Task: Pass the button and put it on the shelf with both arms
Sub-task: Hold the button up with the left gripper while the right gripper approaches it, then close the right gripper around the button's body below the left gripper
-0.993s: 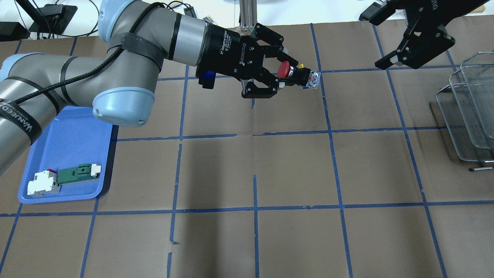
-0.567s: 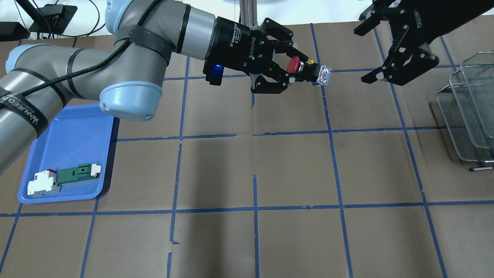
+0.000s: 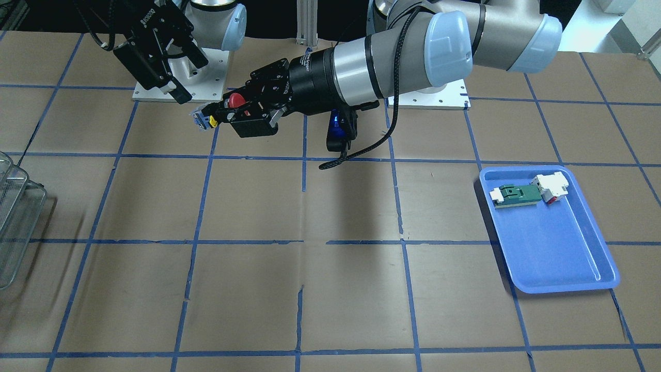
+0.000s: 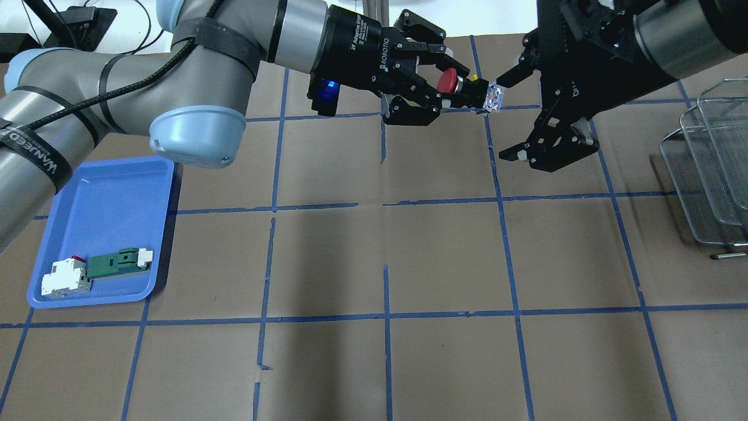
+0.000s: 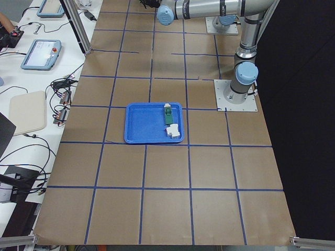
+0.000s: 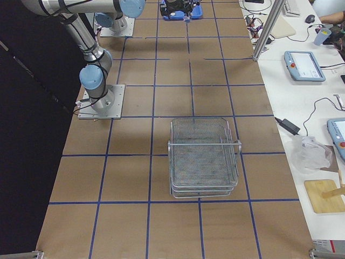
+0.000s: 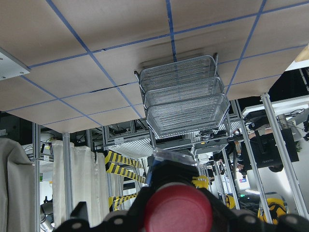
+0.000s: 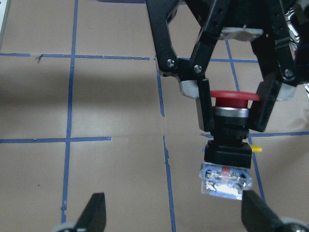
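Note:
My left gripper [image 4: 445,88] is shut on the button [image 4: 461,90], just behind its red cap, and holds it above the table with the clear end pointing at the right arm. The button also shows in the front view [image 3: 227,106]. My right gripper [image 4: 509,115] is open, with its jaws standing either side of the button's clear end and not touching it. In the right wrist view the button [image 8: 228,140] hangs between the left fingers [image 8: 195,92], with my right gripper [image 8: 178,217] wide apart below. The shelf [image 4: 707,169] stands at the table's right edge.
A blue tray [image 4: 111,204] at the left front holds a green-and-white part [image 4: 117,262] and a white-and-red block [image 4: 63,277]. The shelf also shows in the right side view [image 6: 204,156] and the left wrist view [image 7: 183,96]. Blue tape lines grid the brown table.
My right gripper has swung down and left toward the button, and its open jaws now flank the clear end. My left gripper has carried the button slightly up and right.

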You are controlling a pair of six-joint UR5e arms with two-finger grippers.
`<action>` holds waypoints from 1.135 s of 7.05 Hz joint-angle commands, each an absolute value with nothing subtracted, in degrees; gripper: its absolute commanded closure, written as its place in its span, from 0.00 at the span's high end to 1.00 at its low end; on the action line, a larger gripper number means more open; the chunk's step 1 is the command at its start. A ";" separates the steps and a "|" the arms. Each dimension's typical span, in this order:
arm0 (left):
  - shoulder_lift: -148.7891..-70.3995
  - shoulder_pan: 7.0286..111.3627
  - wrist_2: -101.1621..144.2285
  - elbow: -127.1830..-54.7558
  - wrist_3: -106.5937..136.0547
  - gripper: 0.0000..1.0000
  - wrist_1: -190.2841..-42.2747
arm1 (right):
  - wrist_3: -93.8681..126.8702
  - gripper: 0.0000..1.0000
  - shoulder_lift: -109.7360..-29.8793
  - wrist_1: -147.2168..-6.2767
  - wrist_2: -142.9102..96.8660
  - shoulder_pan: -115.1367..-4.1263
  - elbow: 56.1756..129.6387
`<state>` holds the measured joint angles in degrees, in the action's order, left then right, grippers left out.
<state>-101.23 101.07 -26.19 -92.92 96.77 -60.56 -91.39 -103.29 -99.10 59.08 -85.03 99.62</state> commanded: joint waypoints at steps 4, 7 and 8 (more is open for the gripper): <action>-98.89 101.51 -26.19 -94.38 96.16 0.14 -60.91 | -88.86 1.00 -102.66 -103.54 59.41 -85.78 100.37; -98.00 101.51 -26.10 -94.83 96.06 0.14 -61.00 | -80.71 1.00 -102.13 -102.57 59.59 -85.17 100.20; -97.65 101.51 -26.19 -95.53 96.06 0.14 -60.91 | -79.38 1.00 -102.48 -102.57 59.15 -85.34 100.28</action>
